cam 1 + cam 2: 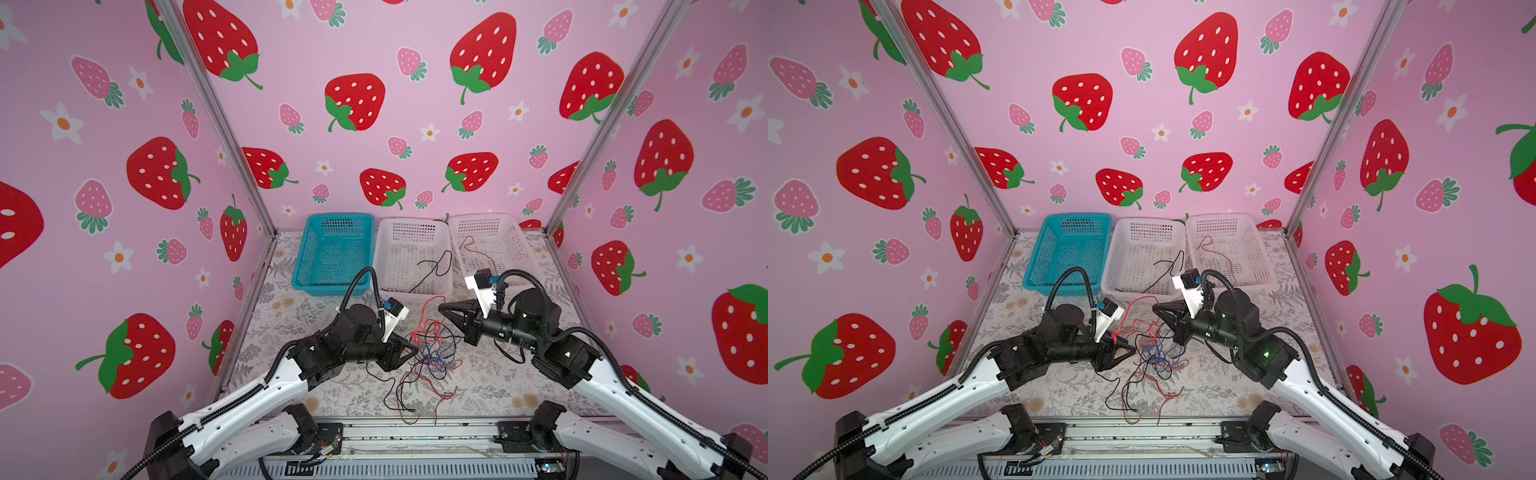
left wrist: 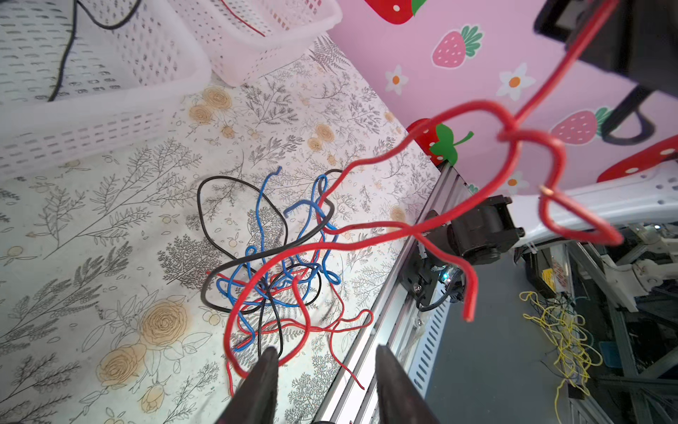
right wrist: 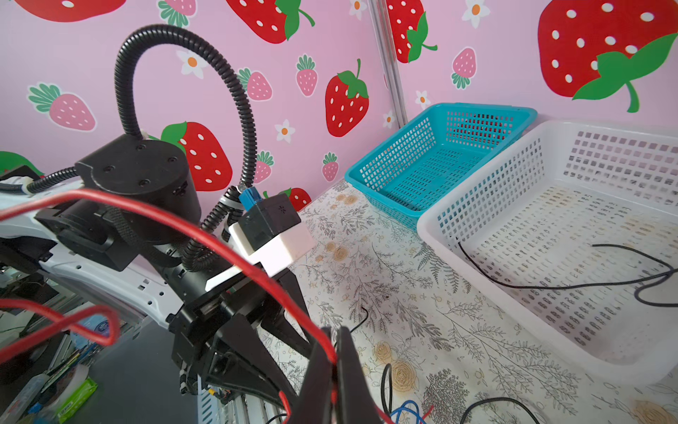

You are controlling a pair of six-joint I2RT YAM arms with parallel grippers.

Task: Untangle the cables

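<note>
Two hands work the cables (image 1: 432, 353), heaped on the counter (image 1: 282, 307) toward its front edge: right hand (image 3: 334, 332) clamped on a red cable (image 3: 220, 242) (partly lifted), left hand (image 2: 325, 348) apart, empty. Next, likely: draw it free.

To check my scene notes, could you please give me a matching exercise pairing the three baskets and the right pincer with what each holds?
Column one:
1. blue basket
2. middle white basket
3. right-hand white basket
4. right pincer

Column two:
A. resting red cable inside
B. shut on the lifted red cable
C. black cable inside
D. no cable seen inside

Pairs: 1-D, 2-C, 3-A, 4-B
</note>
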